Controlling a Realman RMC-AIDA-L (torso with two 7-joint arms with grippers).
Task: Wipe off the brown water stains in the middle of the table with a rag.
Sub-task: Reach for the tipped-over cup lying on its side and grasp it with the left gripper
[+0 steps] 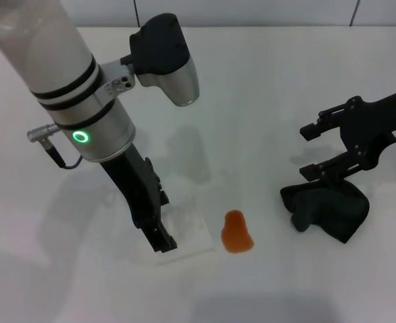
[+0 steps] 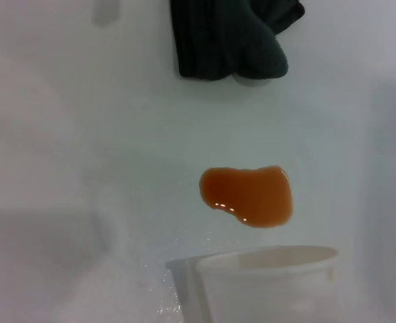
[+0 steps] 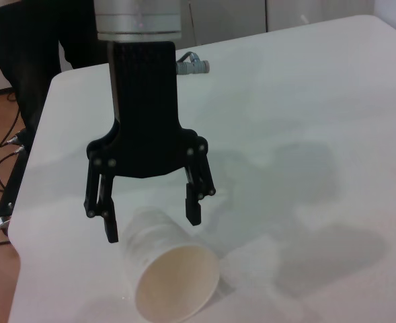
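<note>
The brown water stain (image 1: 236, 232) is a small glossy orange-brown blob in the middle of the white table (image 1: 265, 81); it also shows in the left wrist view (image 2: 251, 195). The dark rag (image 1: 329, 208) lies in lumpy folds to its right and shows in the left wrist view (image 2: 228, 37) too. My right gripper (image 1: 310, 152) is open just above the rag's far edge, holding nothing. My left gripper (image 1: 163, 239) points down, open, with its fingers either side of a white paper cup (image 3: 167, 269) lying on its side just left of the stain.
The cup (image 1: 184, 232) lies a short way from the stain, with its open mouth showing in the left wrist view (image 2: 271, 282). A person's dark legs (image 3: 23, 60) stand beyond the table's far edge in the right wrist view.
</note>
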